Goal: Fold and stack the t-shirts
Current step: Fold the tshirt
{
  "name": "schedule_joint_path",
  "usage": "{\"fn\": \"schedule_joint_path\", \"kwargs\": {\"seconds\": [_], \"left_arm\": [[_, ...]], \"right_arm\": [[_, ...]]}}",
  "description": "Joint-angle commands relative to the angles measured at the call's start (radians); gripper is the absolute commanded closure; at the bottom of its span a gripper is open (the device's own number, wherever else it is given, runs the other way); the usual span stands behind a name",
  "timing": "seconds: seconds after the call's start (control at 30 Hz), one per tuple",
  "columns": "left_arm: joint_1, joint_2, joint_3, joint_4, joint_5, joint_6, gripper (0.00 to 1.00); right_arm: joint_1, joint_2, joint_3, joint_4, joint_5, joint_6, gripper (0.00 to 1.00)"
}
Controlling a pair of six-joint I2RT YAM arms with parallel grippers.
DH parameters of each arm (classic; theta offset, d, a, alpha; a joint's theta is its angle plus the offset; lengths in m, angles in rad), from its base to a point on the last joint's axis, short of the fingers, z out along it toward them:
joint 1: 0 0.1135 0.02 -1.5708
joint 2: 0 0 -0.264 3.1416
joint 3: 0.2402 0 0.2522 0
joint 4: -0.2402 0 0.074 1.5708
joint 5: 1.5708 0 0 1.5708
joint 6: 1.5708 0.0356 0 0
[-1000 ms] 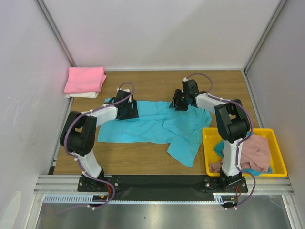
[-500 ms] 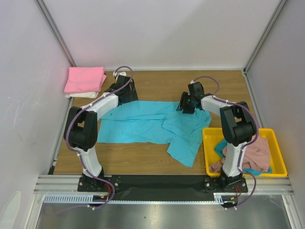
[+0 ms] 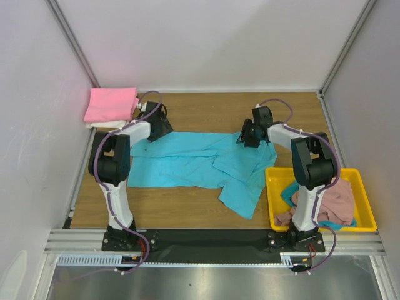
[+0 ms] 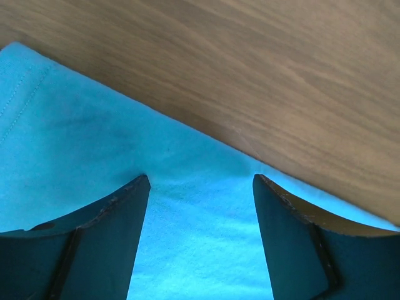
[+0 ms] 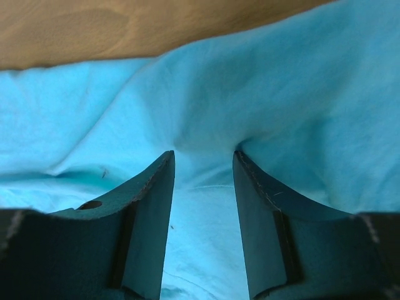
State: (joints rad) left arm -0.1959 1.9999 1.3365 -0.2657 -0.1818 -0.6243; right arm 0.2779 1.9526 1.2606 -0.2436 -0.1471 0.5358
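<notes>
Top external view, nearest first: the yellow tray (image 3: 325, 229) holds the dusty pink shirt (image 3: 337, 197). Past it the turquoise shirt (image 3: 187, 162) lies spread on the table (image 3: 206, 109), crumpled on its right side. At its far edge the left gripper (image 4: 200, 181) and right gripper (image 5: 203, 156) press down with fingers apart, nothing pinched yet. A shallow pinch could let the edge slip out. Those crumples could make a crooked fold. Farthest back, the bright pink shirt (image 3: 112, 103) sits folded on the cream shirt (image 3: 109, 124)
</notes>
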Motion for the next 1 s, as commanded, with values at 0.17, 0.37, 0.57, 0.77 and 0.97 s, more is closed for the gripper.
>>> {"fn": "schedule_joint_path", "kwargs": {"seconds": [0.17, 0.37, 0.57, 0.77, 0.97], "left_arm": [[0.07, 0.068, 0.026, 0.059, 0.094, -0.106, 0.26], [0.09, 0.092, 0.066, 0.054, 0.122, -0.111, 0.26], [0.081, 0.017, 0.053, 0.126, 0.169, -0.008, 0.26], [0.017, -0.156, 0.0, 0.263, 0.237, 0.196, 0.24], [-0.111, -0.302, -0.068, 0.252, 0.263, 0.181, 0.23]], "right_arm": [[-0.046, 0.104, 0.12, -0.011, 0.015, -0.065, 0.52], [-0.074, 0.166, 0.209, -0.039, 0.011, -0.089, 0.52], [-0.066, 0.08, 0.269, -0.112, -0.106, -0.122, 0.46], [-0.046, -0.116, 0.178, -0.135, -0.097, -0.083, 0.39], [-0.066, -0.282, -0.015, -0.203, 0.004, -0.019, 0.37]]}}
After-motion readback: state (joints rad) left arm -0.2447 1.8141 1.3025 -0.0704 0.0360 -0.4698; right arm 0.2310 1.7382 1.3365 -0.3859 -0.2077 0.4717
